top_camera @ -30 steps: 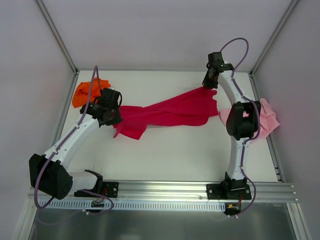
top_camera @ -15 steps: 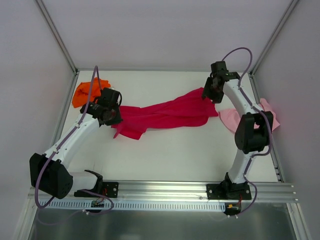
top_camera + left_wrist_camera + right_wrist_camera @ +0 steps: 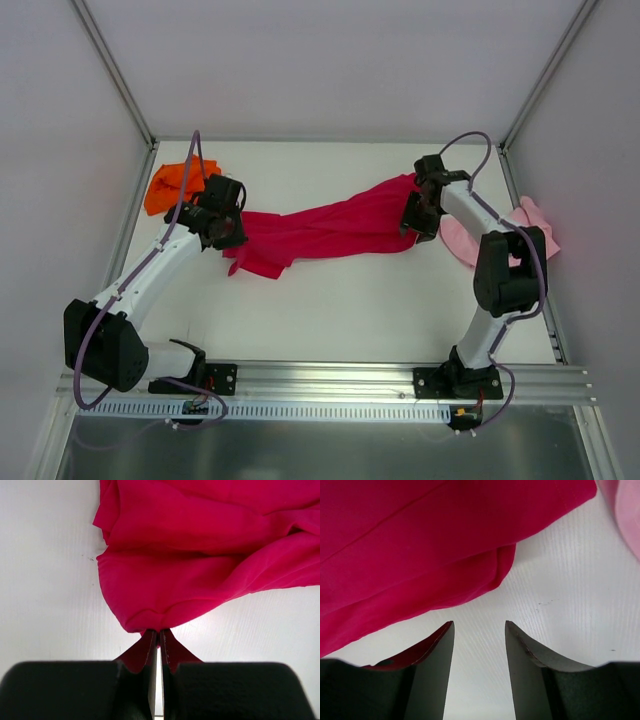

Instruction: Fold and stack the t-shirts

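Your L gripper [image 3: 159,631] is pinched shut on the crimson red cloth t-shirt [image 3: 330,228], which stretches away toward your R gripper [image 3: 479,626]. R jaws stand half open, empty; the shirt's end lies just ahead-left of them.

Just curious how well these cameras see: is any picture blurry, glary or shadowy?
Top external view: soft even light, faint shadows, no glare. Left wrist view: red t-shirt sharp, folds gently shaded. Right wrist view: sharp cloth, red tint reflected on one finger.
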Controlling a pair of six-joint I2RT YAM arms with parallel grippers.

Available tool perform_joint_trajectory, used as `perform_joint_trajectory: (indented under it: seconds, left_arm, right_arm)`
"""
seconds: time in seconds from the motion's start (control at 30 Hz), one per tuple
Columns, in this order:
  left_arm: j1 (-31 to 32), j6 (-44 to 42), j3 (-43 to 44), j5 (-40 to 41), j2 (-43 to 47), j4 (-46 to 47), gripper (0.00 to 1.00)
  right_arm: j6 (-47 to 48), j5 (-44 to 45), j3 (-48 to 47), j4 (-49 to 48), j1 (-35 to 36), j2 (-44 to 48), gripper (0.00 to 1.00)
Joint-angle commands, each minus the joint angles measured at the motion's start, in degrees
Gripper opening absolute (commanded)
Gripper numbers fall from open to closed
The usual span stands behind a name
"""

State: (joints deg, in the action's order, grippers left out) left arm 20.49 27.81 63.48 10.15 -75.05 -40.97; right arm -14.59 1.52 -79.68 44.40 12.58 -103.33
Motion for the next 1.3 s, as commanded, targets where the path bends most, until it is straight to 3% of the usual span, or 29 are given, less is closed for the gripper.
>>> perform_joint_trajectory:
  seconds: [0.0,0.53,0.6,0.63,0.73,0.9,1.1,1.27]
  left_arm:
    - [-0.72,-0.3,-0.02,-1.01,1.3,0.63,0.0]
    - [-0.72,0.31,-0.29,0.83,2.89,-1.48,0.0]
    - [-0.72,0.22,-0.12,1.18,2.89,-1.66,0.0]
    - [-0.72,0.22,-0.11,1.27,2.89,-1.74,0.0]
    - [-0.72,0.22,0.32,1.27,2.8,-1.74,0.0]
    - [-0.72,0.22,0.15,1.45,2.45,-1.04,0.0]
    - [-1.33,2.24,-1.7,2.6,3.77,2.56,0.0]
    - [-1.59,4.0,0.06,0.49,-0.97,4.75,0.0]
  right_arm:
    - [-0.79,-0.9,2.07,-4.14,0.78,-2.4,0.49]
    - [0.09,-3.89,-3.9,-7.84,2.27,-13.03,0.52]
    - [0.61,-3.72,-3.99,-7.49,2.36,-13.3,0.43]
    - [0.79,-3.89,-3.99,-7.4,2.36,-13.56,0.27]
    - [1.14,-3.54,-3.99,-6.53,2.36,-13.22,0.01]
    - [4.12,-4.59,-3.12,-6.52,2.98,-10.32,0.01]
    - [6.33,-12.77,-0.65,-9.51,3.24,-3.2,0.01]
    - [4.84,-13.82,-2.49,-11.44,3.24,1.98,0.01]
